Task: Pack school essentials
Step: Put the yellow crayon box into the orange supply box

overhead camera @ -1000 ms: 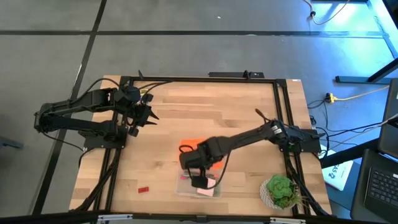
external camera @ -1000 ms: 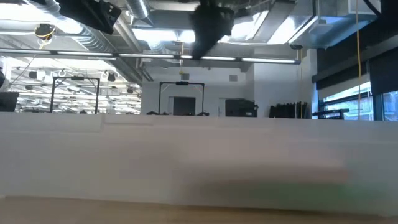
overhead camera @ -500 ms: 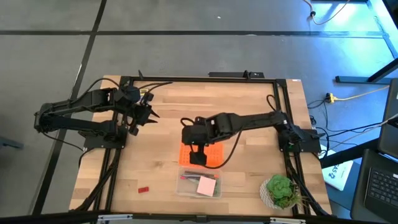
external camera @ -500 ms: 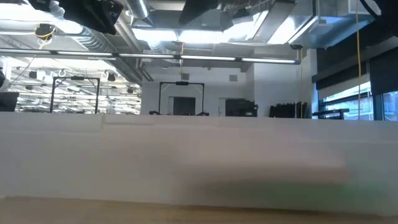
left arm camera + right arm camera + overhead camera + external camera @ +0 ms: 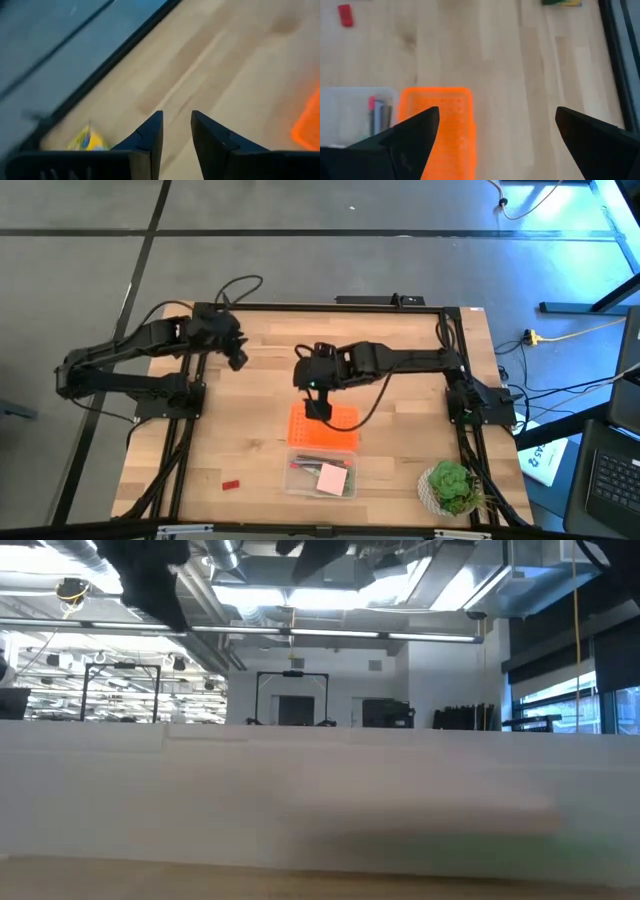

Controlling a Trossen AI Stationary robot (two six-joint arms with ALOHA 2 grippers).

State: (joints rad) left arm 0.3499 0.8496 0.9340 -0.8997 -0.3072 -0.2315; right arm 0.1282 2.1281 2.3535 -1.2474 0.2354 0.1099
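My right gripper (image 5: 318, 408) hangs over the far edge of the lid (image 5: 324, 427), jaws spread wide, nothing between them. My left gripper (image 5: 238, 360) sits well off toward the lid's far left, fingers (image 5: 150, 137) nearly together with a narrow gap, empty. The box (image 5: 320, 476) lies just on the near side of the lid, touching or almost; inside are the pink pad (image 5: 332, 478) and thin pens (image 5: 305, 465). The red block (image 5: 232, 483) is well left of the box, alone on the table (image 5: 400, 350). Judgement: block is light, rigid, small, easy to flick away; pinch it square across its short sides. Pens would roll; the pad is flat, better taken by an edge. The lid looks thin and stiff; grip one long rim. Both wrist views show a yellow-green crayon box (image 5: 87, 140) by the table's edge, which the arm hides from above. Right wrist view shows lid perforations (image 5: 437, 125). Low view shows a strip of table but no goods clearly.
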